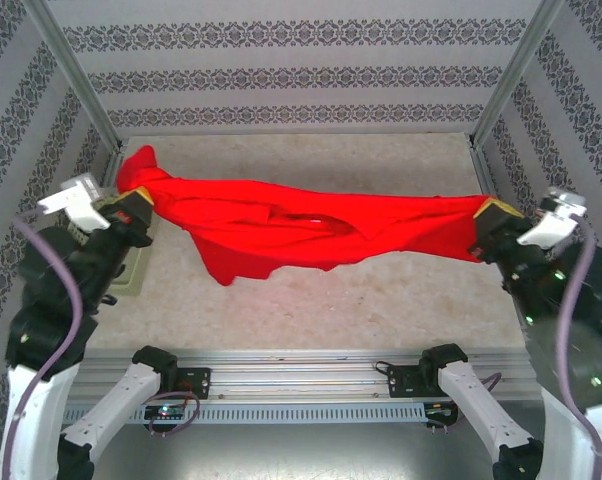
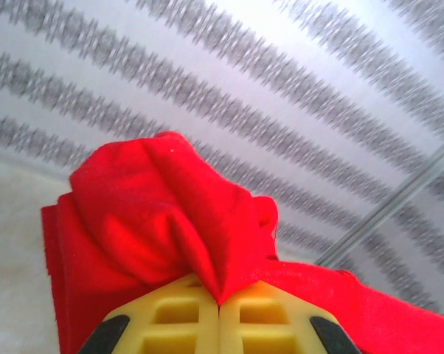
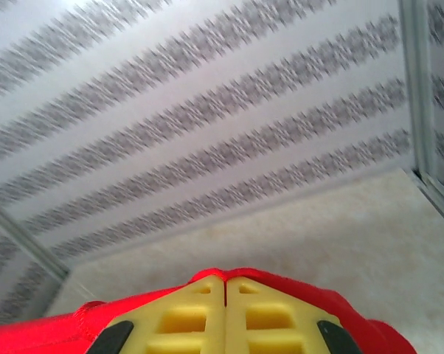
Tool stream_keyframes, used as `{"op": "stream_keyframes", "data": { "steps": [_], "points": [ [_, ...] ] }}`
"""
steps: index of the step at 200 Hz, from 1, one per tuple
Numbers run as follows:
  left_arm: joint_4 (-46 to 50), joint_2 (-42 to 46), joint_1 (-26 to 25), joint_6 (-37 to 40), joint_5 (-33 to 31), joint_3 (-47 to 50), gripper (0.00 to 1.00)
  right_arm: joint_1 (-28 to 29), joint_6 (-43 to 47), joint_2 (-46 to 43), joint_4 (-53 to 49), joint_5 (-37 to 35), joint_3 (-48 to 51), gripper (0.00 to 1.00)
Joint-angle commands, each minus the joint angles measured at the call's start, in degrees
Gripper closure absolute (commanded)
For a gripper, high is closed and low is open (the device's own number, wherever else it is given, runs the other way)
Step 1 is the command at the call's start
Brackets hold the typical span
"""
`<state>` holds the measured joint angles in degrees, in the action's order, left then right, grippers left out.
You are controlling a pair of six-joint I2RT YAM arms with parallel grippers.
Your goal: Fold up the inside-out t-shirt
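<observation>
A bright red t-shirt of thin soft cloth (image 1: 301,225) hangs stretched in a sagging band above the pale speckled stone-look table (image 1: 381,300), running from 9 o'clock to 3 o'clock in the top view.

At the 9 o'clock end the left gripper (image 1: 139,203) is clamped on a bunched end of the cloth, and a loose red lump stands up past it toward 11 o'clock. In the left wrist view its yellow plastic fingers (image 2: 170,321) meet with no gap, the gripper (image 2: 219,306) pinching a fold of the t-shirt (image 2: 155,214), which bulges above them.

At the 3 o'clock end the right gripper (image 1: 489,216) is likewise pressed tight on the other end. In the right wrist view its yellow fingers (image 3: 185,318) are pressed together at the gripper (image 3: 226,284), with red cloth (image 3: 52,332) spreading out on both sides of them.

The middle of the shirt droops in wrinkles, and a corner hangs lowest toward 7 o'clock; whether it touches the table cannot be told.

A pale green plastic basket (image 1: 133,275) sits on the table at 8 o'clock, partly behind the left arm. White walls with grey patterned stripes (image 1: 301,85) and silver metal frame posts (image 1: 76,75) enclose the table, and a ribbed aluminium rail (image 1: 301,365) runs along 6 o'clock.
</observation>
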<state>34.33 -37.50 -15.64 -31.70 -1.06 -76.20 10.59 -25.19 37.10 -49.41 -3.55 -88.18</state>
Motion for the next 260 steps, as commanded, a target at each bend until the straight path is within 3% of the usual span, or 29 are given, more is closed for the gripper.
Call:
{"op": "stream_keyframes", "data": {
  "steps": [1,30,56,82,109,128,147,160,186,211,260],
  "points": [
    [-4.3,0.5,0.2,-1.1,2.4,-3.3,1.0,-0.4,-0.3,1.0,0.0,3.7,-6.9,1.0],
    [-4.9,-2.4,0.2,-3.1,1.6,-3.5,1.0,-0.5,0.1,6.7,0.2,1.4,-11.9,1.0],
    [-2.0,-10.3,0.2,-3.8,-2.6,-1.7,1.0,-0.5,1.0,14.4,2.5,-0.7,-10.0,1.0],
    [-0.8,-22.1,0.2,-4.3,-7.4,2.3,1.0,-0.9,1.6,23.5,8.1,-2.5,-2.2,1.0],
    [-2.8,-36.8,2.1,-5.2,-5.5,5.1,1.0,-2.1,-0.1,34.7,17.0,-0.8,8.1,1.0],
    [-4.5,-48.3,3.8,-5.0,-2.8,5.0,0.88,-2.5,-1.4,45.1,22.4,1.1,12.3,1.0],
    [-3.5,-59.0,4.9,-3.5,0.0,1.4,0.63,-3.3,-2.3,57.7,23.2,2.5,11.5,1.0],
    [-1.8,-63.8,4.8,-1.8,0.7,-1.7,0.55,-4.1,-2.6,64.5,21.9,1.9,9.2,1.0],
    [-0.4,-64.8,1.6,1.7,-1.8,-4.0,0.44,-4.8,-2.0,69.2,21.8,1.2,7.9,0.84],
    [-0.4,-64.5,-4.2,5.1,-2.2,-4.4,0.37,-4.7,-1.4,68.4,23.0,0.3,9.3,0.69],
    [-1.8,-71.9,-13.1,10.8,1.1,-10.5,0.34,-4.3,-1.8,67.1,24.1,1.8,11.9,0.64]
  ]
}}
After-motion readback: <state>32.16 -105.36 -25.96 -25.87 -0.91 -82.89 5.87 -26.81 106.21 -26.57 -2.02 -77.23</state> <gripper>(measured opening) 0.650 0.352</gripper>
